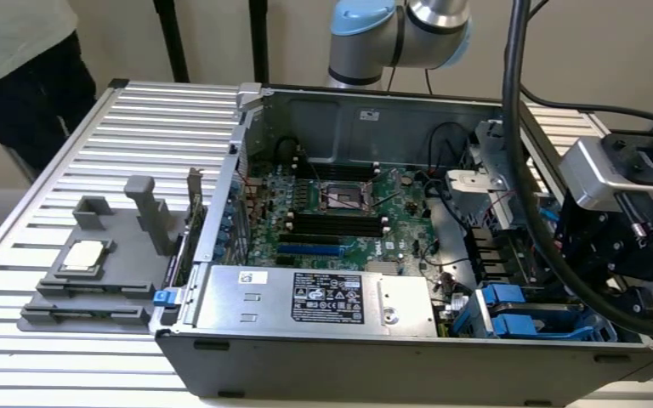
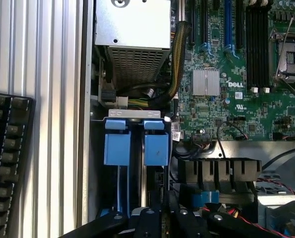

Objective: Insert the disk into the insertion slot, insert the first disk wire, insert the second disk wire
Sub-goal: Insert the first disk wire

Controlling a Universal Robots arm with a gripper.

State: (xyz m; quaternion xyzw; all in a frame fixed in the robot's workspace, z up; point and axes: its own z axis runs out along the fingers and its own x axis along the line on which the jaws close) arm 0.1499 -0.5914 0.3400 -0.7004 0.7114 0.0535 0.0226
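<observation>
- The pincer [image 2: 165, 202] is pressed together, its black fingers [image 2: 147, 220] down inside the open computer case [image 1: 417, 361]. Whether it pinches anything cannot be told.
- At its tips runs the insertion slot [image 2: 137, 168], a grey drive cage, with two blue tabs [image 2: 116, 141] just ahead.
- Beyond the tabs lies the silver power supply [image 2: 132, 29], with braided cables [image 2: 180, 59] beside it.
- To one side of the pincer spreads the green motherboard [image 2: 227, 89]. On the other side, outside the case, a black keyboard [image 2: 8, 163] lies on the slatted bench [image 2: 53, 74].
</observation>
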